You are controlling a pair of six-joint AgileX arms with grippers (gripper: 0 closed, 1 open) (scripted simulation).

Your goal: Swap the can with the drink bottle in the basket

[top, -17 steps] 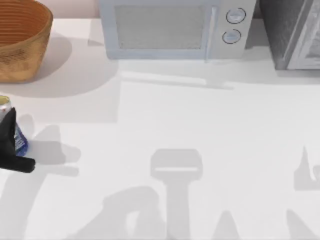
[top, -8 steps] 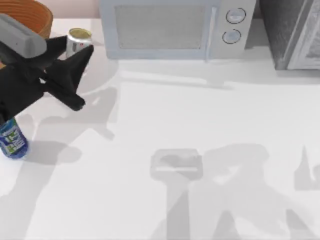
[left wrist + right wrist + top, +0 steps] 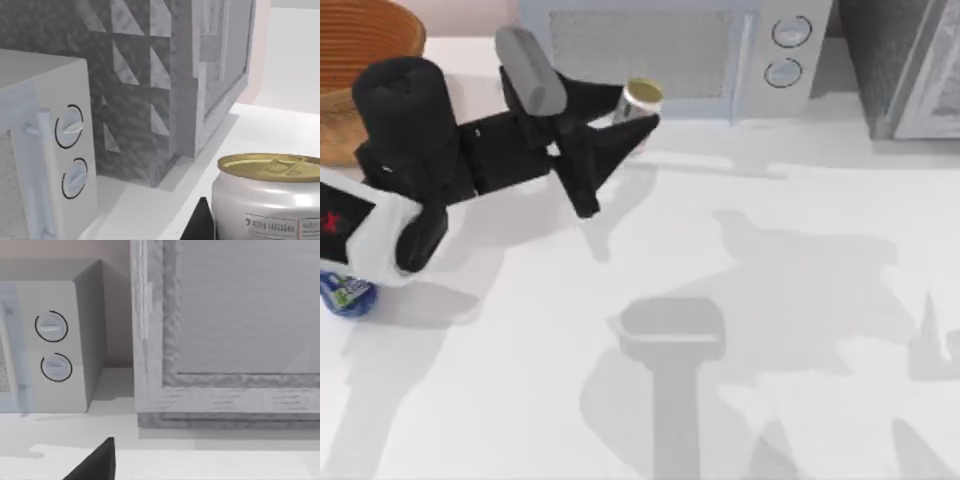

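White table [image 3: 800, 200], gold-topped white can [image 3: 642, 97] w/ left jaws

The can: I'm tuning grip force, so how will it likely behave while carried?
The can is a smooth, glossy cylinder, so it may slip in the left claw. Its walls look thin, so hard squeezing might dent it. Set down on its flat base it should stand; on its side it would likely roll.

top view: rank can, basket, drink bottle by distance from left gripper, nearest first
1. can: between the fingers of the left gripper, in front of the microwave.
2. basket: far-left corner of the table.
3. drink bottle: left edge, half hidden under the arm, a bit farther than the basket.
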